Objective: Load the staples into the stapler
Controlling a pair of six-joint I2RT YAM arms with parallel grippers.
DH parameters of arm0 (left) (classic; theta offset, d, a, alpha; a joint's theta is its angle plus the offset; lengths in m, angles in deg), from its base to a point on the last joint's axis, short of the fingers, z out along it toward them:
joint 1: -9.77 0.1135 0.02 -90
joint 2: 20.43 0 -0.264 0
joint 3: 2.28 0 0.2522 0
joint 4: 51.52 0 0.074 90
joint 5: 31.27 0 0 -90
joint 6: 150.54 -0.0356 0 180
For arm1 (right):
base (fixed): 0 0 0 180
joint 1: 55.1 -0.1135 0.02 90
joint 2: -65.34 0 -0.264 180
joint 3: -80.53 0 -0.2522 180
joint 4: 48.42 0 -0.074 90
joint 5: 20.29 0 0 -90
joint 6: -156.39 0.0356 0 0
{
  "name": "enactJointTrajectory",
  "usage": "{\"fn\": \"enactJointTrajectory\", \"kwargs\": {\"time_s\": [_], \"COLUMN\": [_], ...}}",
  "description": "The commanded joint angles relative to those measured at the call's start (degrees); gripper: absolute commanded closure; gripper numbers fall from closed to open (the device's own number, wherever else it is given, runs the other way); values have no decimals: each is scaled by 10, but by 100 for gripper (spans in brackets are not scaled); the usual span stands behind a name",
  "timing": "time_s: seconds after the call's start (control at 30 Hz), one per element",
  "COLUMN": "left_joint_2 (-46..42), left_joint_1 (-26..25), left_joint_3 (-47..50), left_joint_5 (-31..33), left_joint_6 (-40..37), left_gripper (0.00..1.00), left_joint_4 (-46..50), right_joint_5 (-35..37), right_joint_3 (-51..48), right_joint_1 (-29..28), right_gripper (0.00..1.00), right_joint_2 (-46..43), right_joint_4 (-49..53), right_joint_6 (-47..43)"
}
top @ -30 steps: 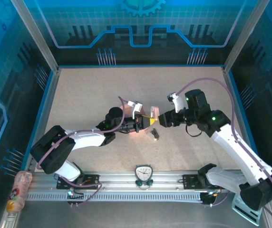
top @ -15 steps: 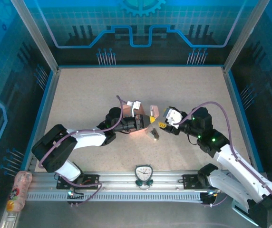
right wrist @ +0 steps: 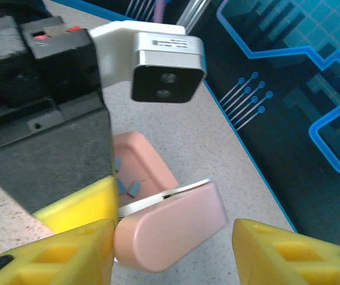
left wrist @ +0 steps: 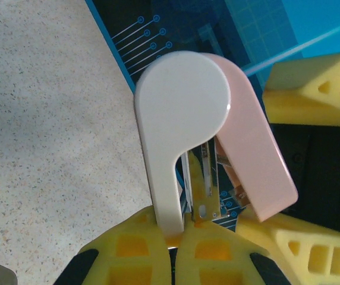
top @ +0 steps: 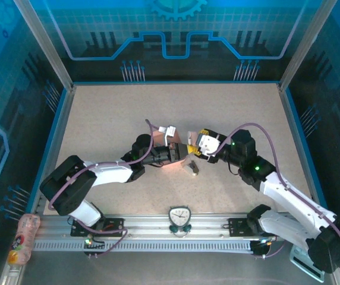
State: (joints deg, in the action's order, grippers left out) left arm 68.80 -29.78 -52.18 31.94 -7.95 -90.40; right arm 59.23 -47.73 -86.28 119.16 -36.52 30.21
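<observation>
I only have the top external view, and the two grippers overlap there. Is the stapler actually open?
Observer: Yes. The left wrist view shows the stapler with its pink half swung away from the white half.
Operator: Has the right gripper clamped the pink half?
Observer: No; in the right wrist view it is open, a finger either side of that half.
Operator: Where are the staples?
Observer: Small grey strips, lying in the pink tray beyond the stapler.

One held stapler (left wrist: 182, 101), one pink tray (right wrist: 150, 156)
</observation>
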Motion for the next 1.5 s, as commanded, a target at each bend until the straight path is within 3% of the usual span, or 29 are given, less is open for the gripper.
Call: {"fn": "enactJointTrajectory", "kwargs": {"time_s": [0.0,0.2,0.73,0.97,1.13,1.47], "left_joint_2": [5,1,-22,-21,-21,-11], "left_joint_1": [-2,-3,-25,-27,-28,-29], "left_joint_3": [-3,0,-5,-4,-2,3], "left_joint_5": [-4,-10,-21,-11,30,89], "left_joint_6": [-4,-21,-100,-99,-89,-24], "left_gripper": [100,100,100,100,100,100], "left_joint_4": [-19,-7,33,27,30,20], "right_joint_5": [34,41,-47,-92,-135,-148], "right_joint_3": [18,23,49,79,93,92], "right_joint_1": [5,32,93,114,129,130], "right_gripper": [48,53,57,58,58,57], "right_joint_2": [4,19,90,98,79,49], "right_joint_4": [-51,-99,-187,-88,5,107], "right_joint_6": [19,70,202,282,349,475]}}
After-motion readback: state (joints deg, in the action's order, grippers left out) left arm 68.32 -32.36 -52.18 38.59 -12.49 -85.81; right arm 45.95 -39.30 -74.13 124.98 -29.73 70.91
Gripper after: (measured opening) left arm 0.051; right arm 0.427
